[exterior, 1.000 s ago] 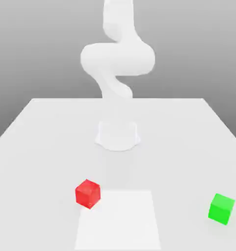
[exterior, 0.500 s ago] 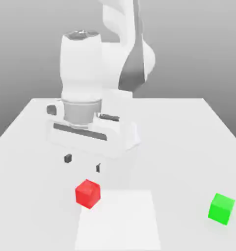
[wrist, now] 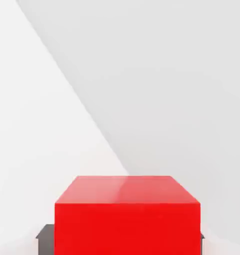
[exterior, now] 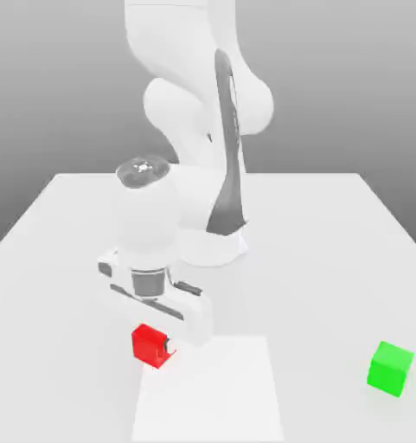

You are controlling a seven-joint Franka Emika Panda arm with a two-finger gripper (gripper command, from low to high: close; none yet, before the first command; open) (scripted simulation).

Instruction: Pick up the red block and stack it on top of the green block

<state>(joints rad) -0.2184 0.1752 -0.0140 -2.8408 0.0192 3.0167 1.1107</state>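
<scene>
Got my pincer (exterior: 153,344) clamped on the red block (exterior: 149,344), sitting on the desk (exterior: 332,260) well apart from the green block (exterior: 390,368). Looks like a light, rigid cube, probably; flat opposite faces are the spot to grip.

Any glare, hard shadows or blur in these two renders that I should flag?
Exterior view: flat, even light, the red block and green block matte with no glare, no hard shadows on the table. Hand view: red block sharp-edged, a faint sheen on its top face, no blur.
</scene>
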